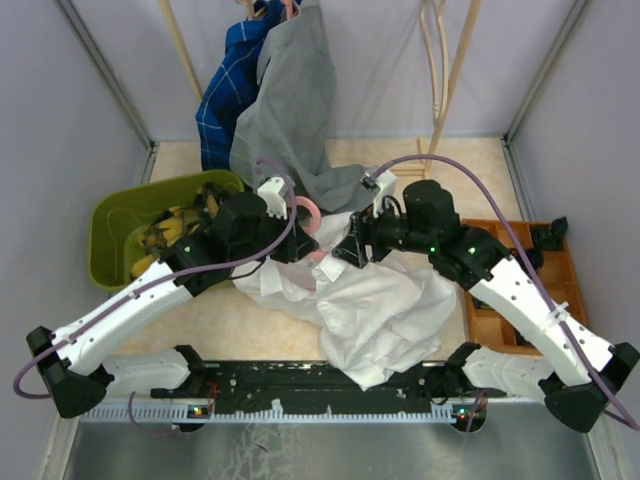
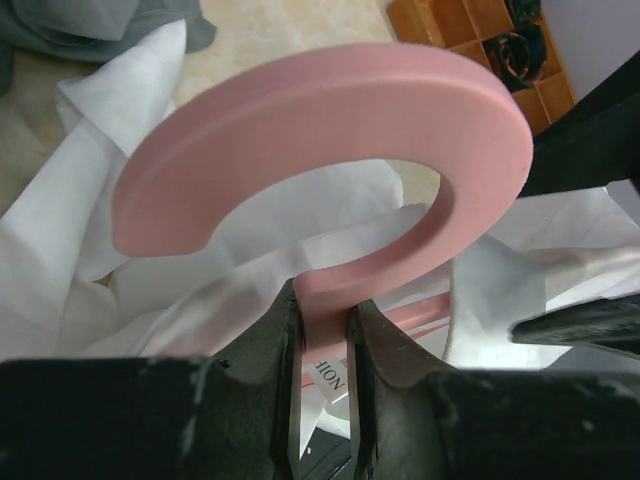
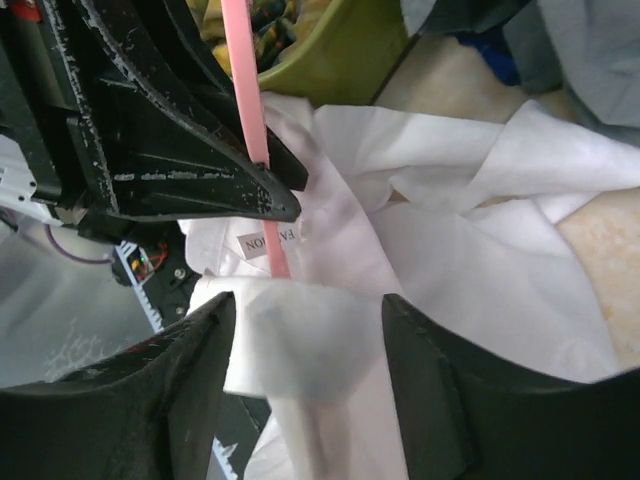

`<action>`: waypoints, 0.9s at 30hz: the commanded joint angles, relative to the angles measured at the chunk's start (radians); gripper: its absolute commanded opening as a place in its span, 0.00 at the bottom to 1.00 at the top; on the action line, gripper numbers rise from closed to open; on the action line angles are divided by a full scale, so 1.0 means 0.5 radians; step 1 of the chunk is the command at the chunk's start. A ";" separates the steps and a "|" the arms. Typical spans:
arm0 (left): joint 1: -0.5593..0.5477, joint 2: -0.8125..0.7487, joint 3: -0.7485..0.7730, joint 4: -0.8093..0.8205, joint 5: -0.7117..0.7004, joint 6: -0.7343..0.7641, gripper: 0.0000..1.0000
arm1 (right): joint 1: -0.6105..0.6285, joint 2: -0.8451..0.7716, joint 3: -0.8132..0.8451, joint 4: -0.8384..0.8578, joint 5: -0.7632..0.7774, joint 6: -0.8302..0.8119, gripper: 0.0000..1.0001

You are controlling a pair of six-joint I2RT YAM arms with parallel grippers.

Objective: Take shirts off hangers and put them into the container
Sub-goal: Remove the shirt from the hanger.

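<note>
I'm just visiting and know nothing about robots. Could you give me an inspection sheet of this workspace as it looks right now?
Surface: beige table, partly under cloth.
Job's things: white shirt heaped on the table, pink hanger at its collar; grey shirt and blue shirt hang at the back; something yellow and black in the green container.
Clutter: orange tray of black parts, on the right.
End effectors: left end effector shut on the pink hanger's neck; right end effector open, white cloth between its fingers.
Cables: purple cables loop over both arms.
Surroundings: grey walls; wooden rack poles behind.
</note>
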 commanded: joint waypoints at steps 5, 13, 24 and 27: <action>-0.075 -0.040 0.095 0.130 -0.206 0.099 0.00 | 0.065 -0.035 0.044 -0.001 -0.059 -0.014 0.29; -0.080 -0.070 0.073 0.133 -0.292 0.071 0.00 | 0.065 -0.190 0.030 -0.008 -0.018 -0.031 0.00; -0.082 -0.292 -0.008 0.093 -0.707 -0.066 0.00 | 0.066 -0.521 0.176 -0.463 0.454 -0.383 0.00; -0.082 -0.353 -0.041 0.110 -0.793 -0.090 0.00 | 0.066 -0.608 0.213 -0.548 0.483 -0.418 0.00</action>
